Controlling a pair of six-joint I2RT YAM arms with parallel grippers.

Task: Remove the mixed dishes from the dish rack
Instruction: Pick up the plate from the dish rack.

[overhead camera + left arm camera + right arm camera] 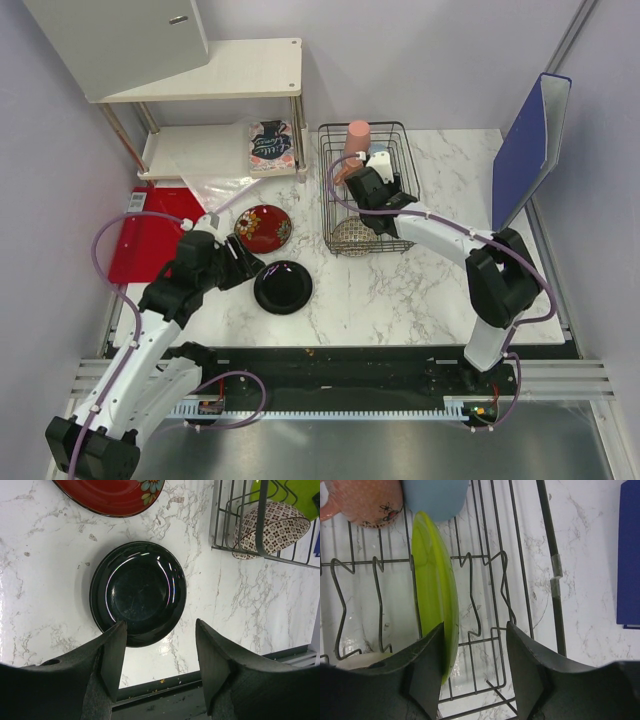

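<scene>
Here, in the top external view, the dish rack sits at the far edge of the marble table. It holds the tall pink cup at its far end and the beige speckled bowl at its near end. The right gripper reaches into its middle. The dark red patterned plate and the glossy black plate lie on the table left of the rack, the black one nearer the front edge, with the left gripper beside it.

In the left wrist view, the left gripper hovers over the near rim of the glossy black plate, jaws apart and empty.

In the right wrist view, the lime-green plate stands on edge in the prongs of the dish rack, below the light-blue cup and the small pink handled mug. The right gripper straddles its lower rim. The left finger is against the plate and the other stands clear, so nothing is clamped.

The step in hand looks to be taking out that plate. To do it well, centre the rim between the pads, close squarely, then lift straight along the slot so that it clears the prongs and the cup.
</scene>
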